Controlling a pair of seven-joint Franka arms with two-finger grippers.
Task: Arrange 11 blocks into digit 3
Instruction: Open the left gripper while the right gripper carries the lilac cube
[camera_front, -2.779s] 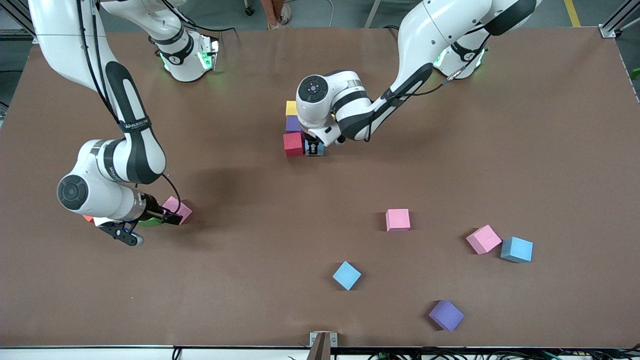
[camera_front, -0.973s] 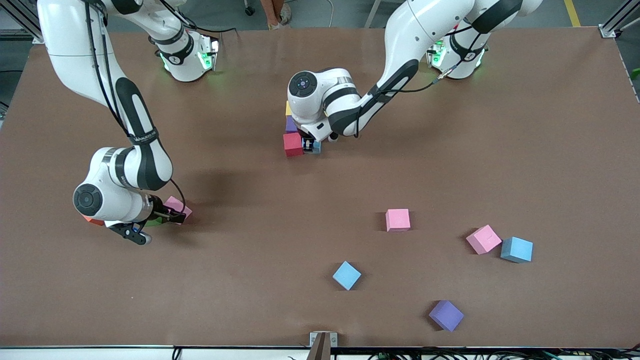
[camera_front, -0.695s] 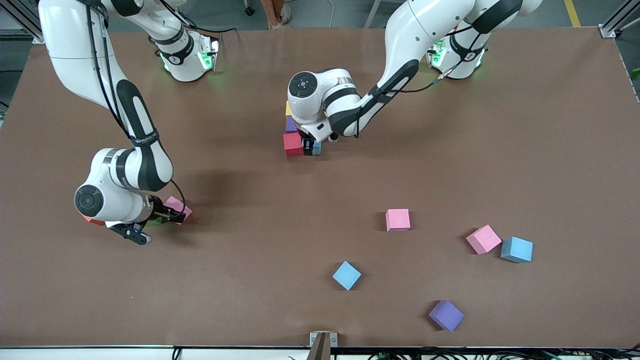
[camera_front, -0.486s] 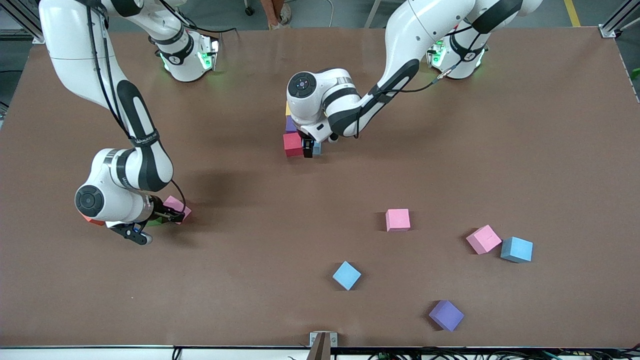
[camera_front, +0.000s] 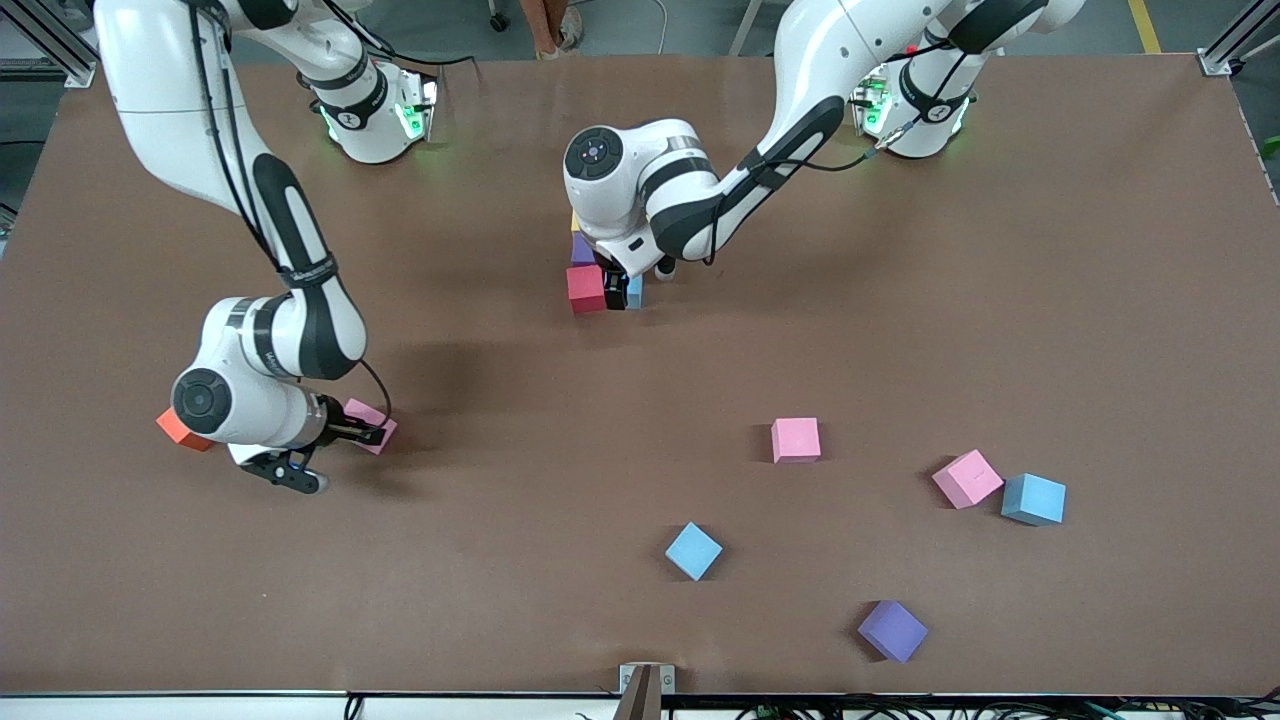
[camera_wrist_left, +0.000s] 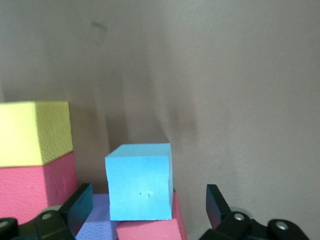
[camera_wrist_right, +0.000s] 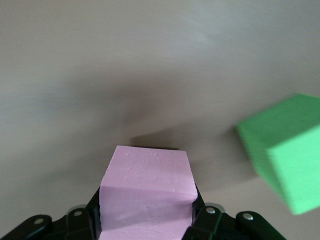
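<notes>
At the table's middle, near the robots' bases, stands a cluster of blocks: yellow (camera_front: 578, 218), purple (camera_front: 583, 250), red (camera_front: 586, 288) and light blue (camera_front: 633, 291). My left gripper (camera_front: 613, 291) hangs open over it. Its fingers (camera_wrist_left: 80, 207) stand apart from either side of the light blue block (camera_wrist_left: 141, 182). My right gripper (camera_front: 362, 433) is shut on a pink block (camera_front: 375, 427) toward the right arm's end. That pink block (camera_wrist_right: 147, 192) fills the jaws, and a green block (camera_wrist_right: 287, 152) lies beside it.
An orange cube (camera_front: 183, 428) lies by the right arm's wrist. Loose blocks lie nearer the front camera: pink (camera_front: 795, 440), pink (camera_front: 967, 478), light blue (camera_front: 1034, 499), light blue (camera_front: 693, 550) and purple (camera_front: 892, 631).
My left gripper opened, let go of the light blue block beside the red one and drew upward. My right gripper closed on the pink block and shifted slightly toward the table's middle, uncovering the orange cube.
</notes>
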